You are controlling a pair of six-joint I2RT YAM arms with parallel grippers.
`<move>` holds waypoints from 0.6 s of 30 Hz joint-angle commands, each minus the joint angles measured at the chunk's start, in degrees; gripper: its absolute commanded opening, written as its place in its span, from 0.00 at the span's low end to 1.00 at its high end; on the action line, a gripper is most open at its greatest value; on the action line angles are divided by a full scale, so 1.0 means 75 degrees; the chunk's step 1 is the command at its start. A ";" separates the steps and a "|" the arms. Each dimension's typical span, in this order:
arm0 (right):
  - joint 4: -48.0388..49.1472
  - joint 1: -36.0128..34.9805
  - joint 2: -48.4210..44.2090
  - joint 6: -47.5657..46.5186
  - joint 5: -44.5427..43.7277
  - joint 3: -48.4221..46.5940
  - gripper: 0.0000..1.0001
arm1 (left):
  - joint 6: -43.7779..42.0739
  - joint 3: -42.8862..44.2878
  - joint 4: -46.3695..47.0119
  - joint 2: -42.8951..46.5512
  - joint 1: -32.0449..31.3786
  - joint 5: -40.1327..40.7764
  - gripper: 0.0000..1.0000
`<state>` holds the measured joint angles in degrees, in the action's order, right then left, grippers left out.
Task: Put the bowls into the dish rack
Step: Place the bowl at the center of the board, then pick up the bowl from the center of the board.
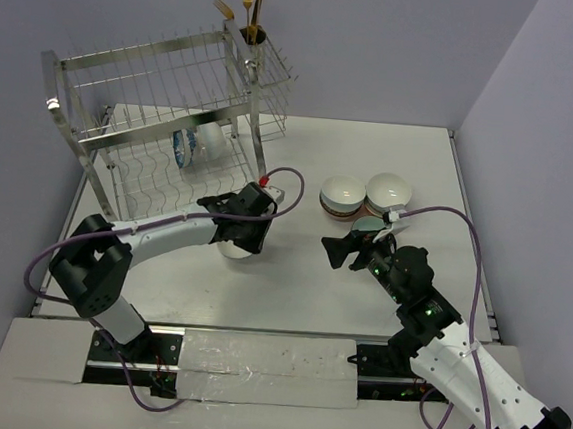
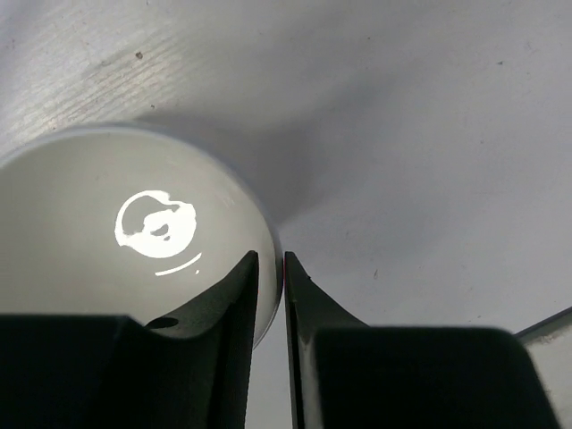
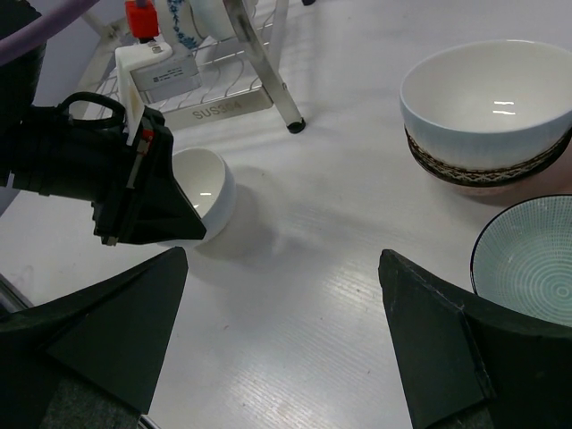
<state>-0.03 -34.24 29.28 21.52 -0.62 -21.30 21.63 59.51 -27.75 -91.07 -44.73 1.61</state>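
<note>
A small white bowl (image 1: pixel 231 251) (image 2: pixel 107 232) (image 3: pixel 207 183) sits upright on the table in front of the dish rack (image 1: pixel 166 104). My left gripper (image 1: pixel 239 241) (image 2: pixel 271 259) straddles its rim, one finger inside and one outside, jaws a narrow gap apart. My right gripper (image 1: pixel 350 246) (image 3: pixel 281 259) hangs wide open over bare table with nothing between its fingers. Beside it stand a teal-lined bowl (image 1: pixel 369 224) (image 3: pixel 527 264) and two stacks of white bowls (image 1: pixel 343 191) (image 1: pixel 389 191), one brown-patterned outside (image 3: pixel 487 107). Two bowls (image 1: pixel 197 144) stand on edge in the rack's lower tier.
The rack's corner cup (image 1: pixel 252 36) holds gold cutlery. A rack leg (image 3: pixel 277 89) stands just behind the white bowl. A purple wall runs along the table's right side (image 1: pixel 533 146). The left arm's cable (image 1: pixel 299 181) loops between the rack and the bowl stacks.
</note>
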 commanded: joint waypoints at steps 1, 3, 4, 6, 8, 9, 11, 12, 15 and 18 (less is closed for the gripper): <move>0.0192 -0.0017 -0.0095 -0.0092 -0.0069 -0.0054 0.95 | -0.0188 0.0468 0.0067 -0.0080 -0.0094 0.0184 0.23; 0.0168 -0.0029 -0.0118 -0.0103 -0.0081 -0.0066 0.95 | -0.0223 0.0515 0.0078 -0.0080 -0.0153 0.0161 0.21; 0.0168 -0.0029 -0.0130 -0.0115 -0.0093 -0.0055 0.95 | -0.0293 0.0538 0.0102 -0.0069 -0.0165 0.0126 0.21; 0.0168 -0.0029 -0.0154 -0.0103 -0.0093 -0.0043 0.95 | -0.0329 0.0562 0.0137 -0.0045 -0.0212 -0.0038 0.22; 0.0157 -0.0029 -0.0165 -0.0115 -0.0093 -0.0055 0.95 | -0.0352 0.0550 0.0160 0.0083 -0.0223 -0.0073 0.29; 0.0145 -0.0029 -0.0165 -0.0104 -0.0104 -0.0055 0.95 | -0.0364 0.0550 0.0149 0.0165 -0.0235 -0.0050 0.34; 0.0133 -0.0029 -0.0189 -0.0115 -0.0104 -0.0066 0.95 | -0.0341 0.0550 0.0056 0.0423 -0.0235 0.0020 0.36; 0.0133 -0.0029 -0.0200 -0.0115 -0.0104 -0.0066 0.95 | -0.0352 0.0562 -0.0003 0.0516 -0.0235 0.0043 0.37; 0.0133 -0.0029 -0.0201 -0.0104 -0.0128 -0.0066 0.95 | -0.0247 0.0667 -0.0284 0.0938 -0.0235 0.0219 0.37; 0.0122 -0.0029 -0.0189 -0.0115 -0.0163 -0.0078 0.95 | -0.0130 0.0621 -0.0448 0.1430 -0.0235 0.0184 0.39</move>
<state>-0.14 -34.24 28.36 21.50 -0.95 -21.30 20.32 61.54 -29.78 -85.12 -46.22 1.96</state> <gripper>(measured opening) 0.950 0.386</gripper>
